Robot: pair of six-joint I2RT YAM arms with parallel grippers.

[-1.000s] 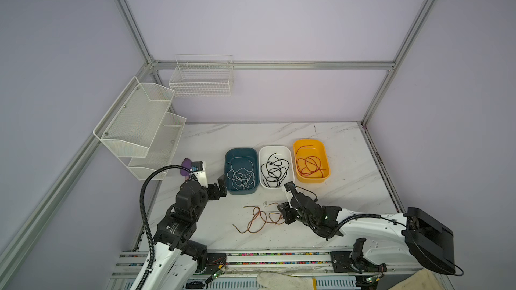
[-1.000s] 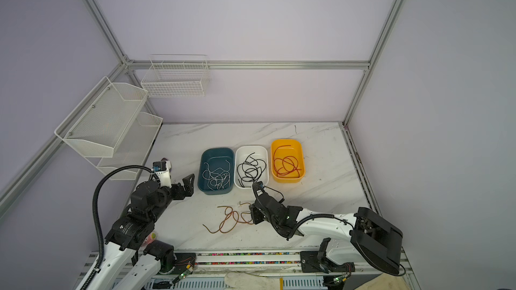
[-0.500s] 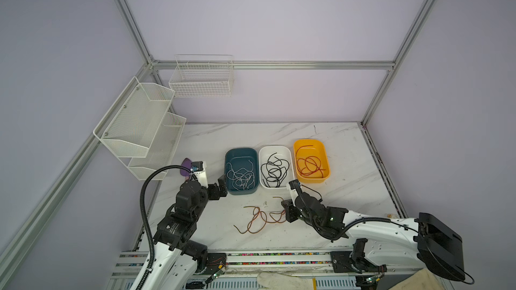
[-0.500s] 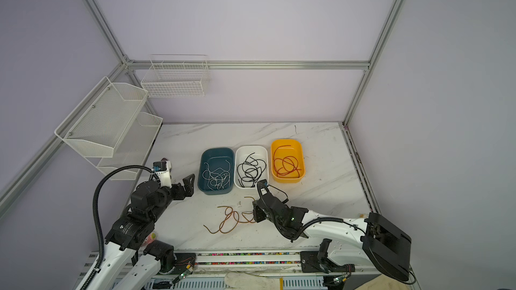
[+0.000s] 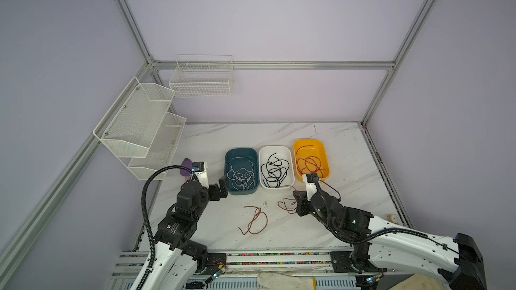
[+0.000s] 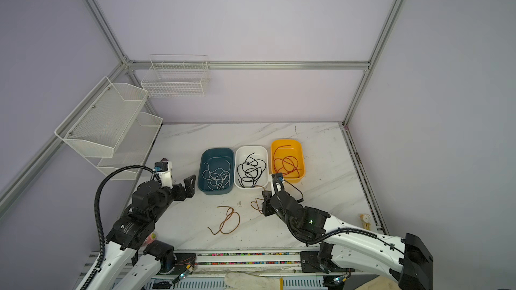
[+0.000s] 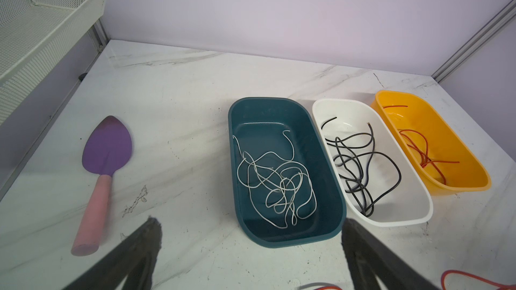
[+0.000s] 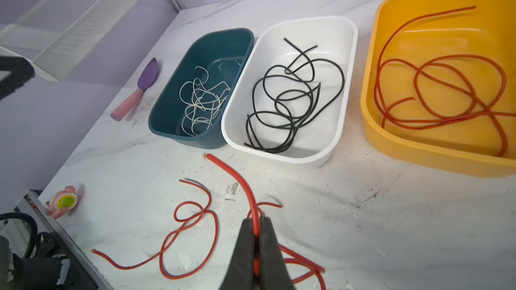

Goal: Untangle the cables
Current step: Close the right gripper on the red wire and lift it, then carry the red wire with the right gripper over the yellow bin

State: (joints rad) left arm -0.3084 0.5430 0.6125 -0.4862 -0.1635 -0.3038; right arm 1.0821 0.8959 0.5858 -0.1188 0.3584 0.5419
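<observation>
Two red cables, tangled a second ago, are now apart in both top views. The loose cable lies near the right claw, on its left-claw side; separation looks achieved.

Left wrist: left claw fully released, empty.

Right wrist: right claw clenched on the held cable, with the orange tray ahead.

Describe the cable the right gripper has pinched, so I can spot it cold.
On the marble table, look just in front of the white bin. The red cable there runs up through the shut right gripper. Unlike the looped red cable lying free nearby, it is clamped, one end poking toward the bin.
</observation>
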